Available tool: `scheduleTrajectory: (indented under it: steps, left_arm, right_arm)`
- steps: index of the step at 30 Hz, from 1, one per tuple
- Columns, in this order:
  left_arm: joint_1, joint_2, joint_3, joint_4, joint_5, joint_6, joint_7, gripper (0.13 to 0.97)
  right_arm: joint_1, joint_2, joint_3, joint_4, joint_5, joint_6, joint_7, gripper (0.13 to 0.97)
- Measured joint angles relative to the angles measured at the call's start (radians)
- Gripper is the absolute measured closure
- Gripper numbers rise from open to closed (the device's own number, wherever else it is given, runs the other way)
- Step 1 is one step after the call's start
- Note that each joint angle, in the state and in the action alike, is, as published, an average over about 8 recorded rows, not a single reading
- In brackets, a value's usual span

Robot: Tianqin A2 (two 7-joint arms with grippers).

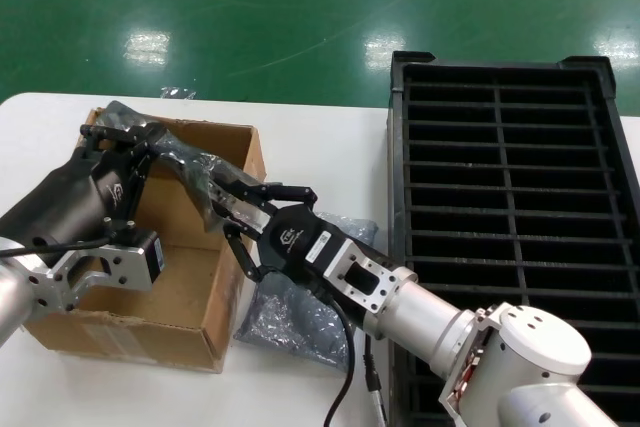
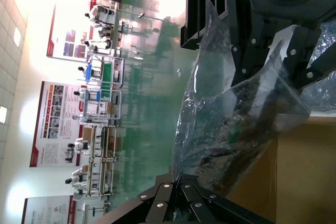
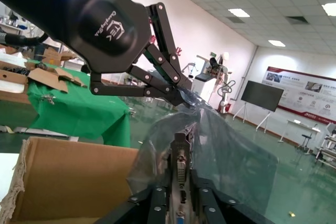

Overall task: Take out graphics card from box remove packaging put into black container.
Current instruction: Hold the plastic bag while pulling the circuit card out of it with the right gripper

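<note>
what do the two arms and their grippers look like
Both arms are silver metal tubes with rounded joints. The left gripper and right gripper are black with thin linkage jaws and white logos; the left shows a blue light. A black cable runs along the right arm.

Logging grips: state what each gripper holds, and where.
Left gripper pinches the packaging's far end; right gripper clamps the graphics card's bracket end.

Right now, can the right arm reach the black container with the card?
Probably yes. The black container stands open right beside the right hand. But the graphics card is still inside the packaging, which the left hand holds.
</note>
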Motion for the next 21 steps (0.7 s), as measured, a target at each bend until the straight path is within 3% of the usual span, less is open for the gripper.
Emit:
scheduleTrajectory:
  steps: [9, 21]
  left_arm:
    - [0.000, 0.000, 0.000, 0.000, 0.000, 0.000, 0.000, 0.958]
    - [0.000, 0.000, 0.000, 0.000, 0.000, 0.000, 0.000, 0.958]
  right_arm:
    - [0.026, 0.000, -0.023, -0.049, 0.067, -0.003, -0.045, 0.911]
    - [-0.057, 0.034, 0.057, 0.117, -0.080, -0.023, 0.077, 0.939]
